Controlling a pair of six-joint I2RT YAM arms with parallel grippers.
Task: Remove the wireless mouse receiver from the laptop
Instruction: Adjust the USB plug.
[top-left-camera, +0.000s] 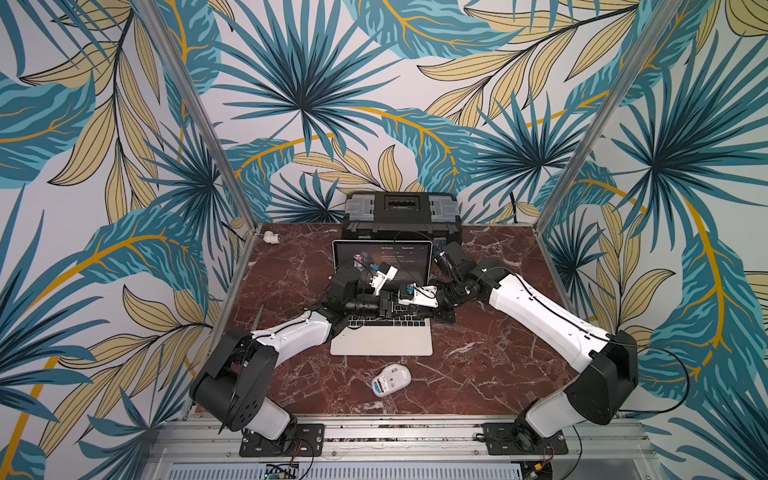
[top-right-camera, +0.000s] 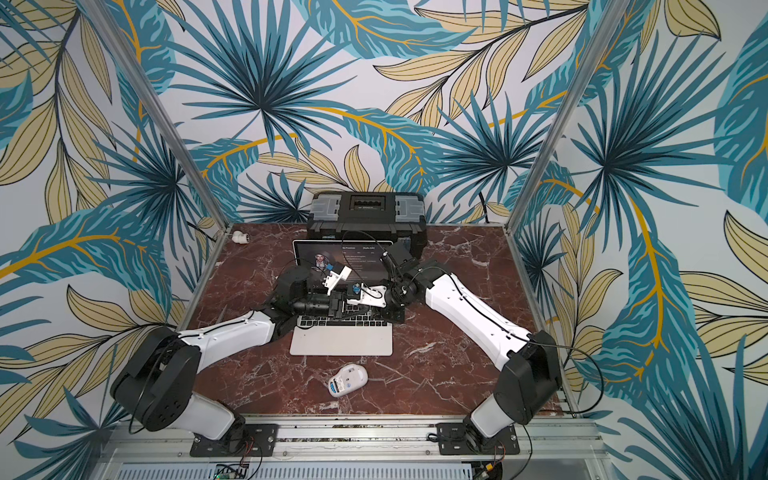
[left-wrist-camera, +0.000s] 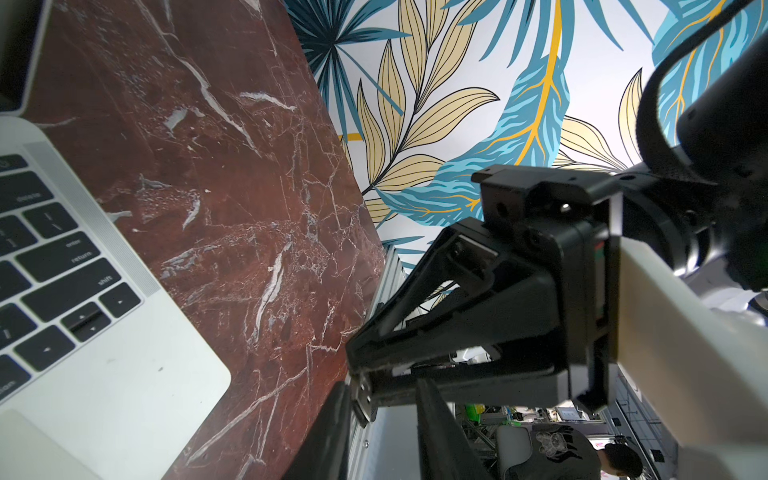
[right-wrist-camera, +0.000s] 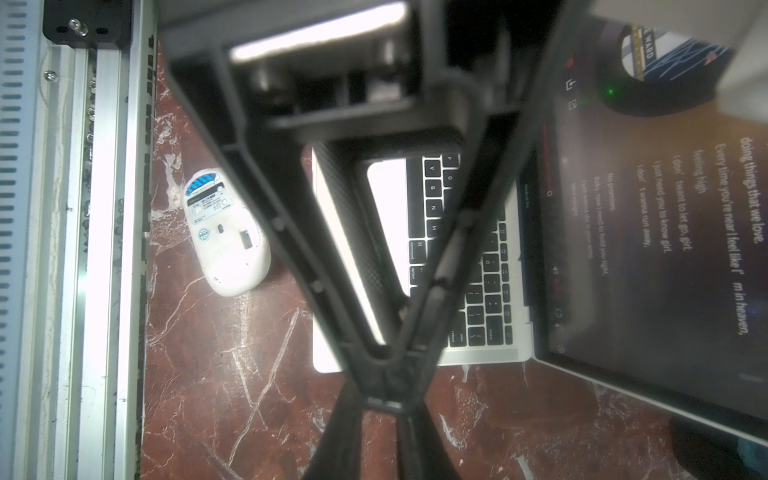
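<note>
table centre: laptop | behind laptop, at back edge: toolbox | before laptop, apart from it: wireless mouse | back left corner: fitting | above laptop: left gripper, right gripper | between right gripper's fingertips: receiver

Jammed over the laptop keyboard by the left arm and right arm. Walled off behind by the toolbox. Open across the table around the mouse.
</note>
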